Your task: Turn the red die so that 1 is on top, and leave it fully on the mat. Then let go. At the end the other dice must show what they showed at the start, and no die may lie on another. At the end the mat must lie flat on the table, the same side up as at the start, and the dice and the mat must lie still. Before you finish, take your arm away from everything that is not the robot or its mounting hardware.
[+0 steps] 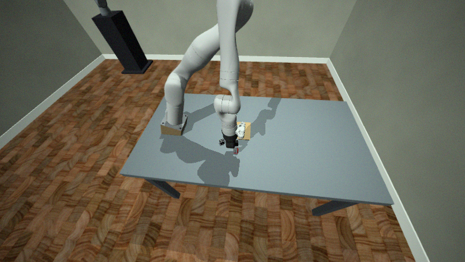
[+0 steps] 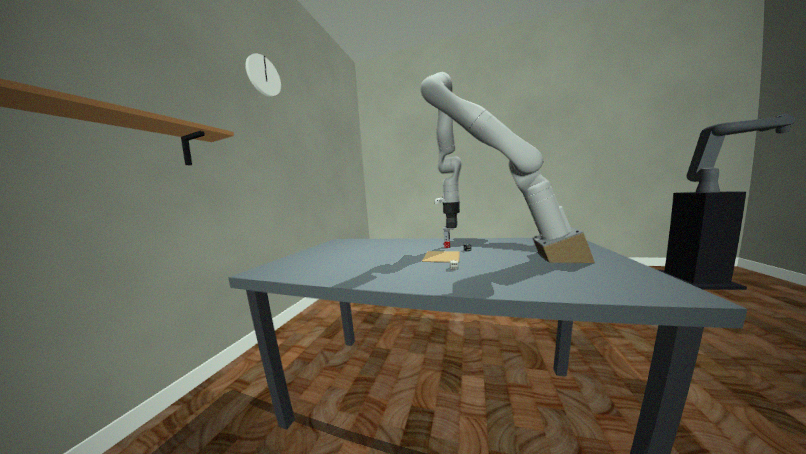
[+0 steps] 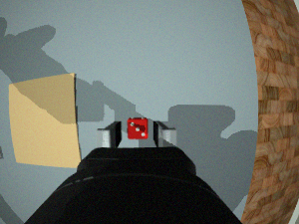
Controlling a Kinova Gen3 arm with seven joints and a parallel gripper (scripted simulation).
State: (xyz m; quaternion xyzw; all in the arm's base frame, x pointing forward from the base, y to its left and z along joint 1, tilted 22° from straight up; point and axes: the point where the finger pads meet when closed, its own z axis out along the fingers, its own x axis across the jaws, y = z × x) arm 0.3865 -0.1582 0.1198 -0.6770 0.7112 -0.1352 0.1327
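Observation:
The red die (image 2: 446, 244) (image 3: 138, 128) stands on the table, off the tan mat (image 1: 247, 133) (image 2: 438, 257) (image 3: 42, 140). In the wrist view its upper face shows three white pips in a diagonal. My gripper (image 3: 137, 129) points down over the die and is open, with a finger on each side and a gap between the die and each finger. In the exterior view the fingers reach down to the die; how far down its sides they stand is too small to tell. The mat lies flat.
A black die (image 1: 221, 141) (image 2: 467, 247) stands off the mat, on the robot base's side. A white die (image 2: 454, 265) stands by the mat's edge nearest the exterior camera; the arm hides it in the top view. The robot's base (image 1: 171, 128) (image 2: 565, 248) stands at one table end.

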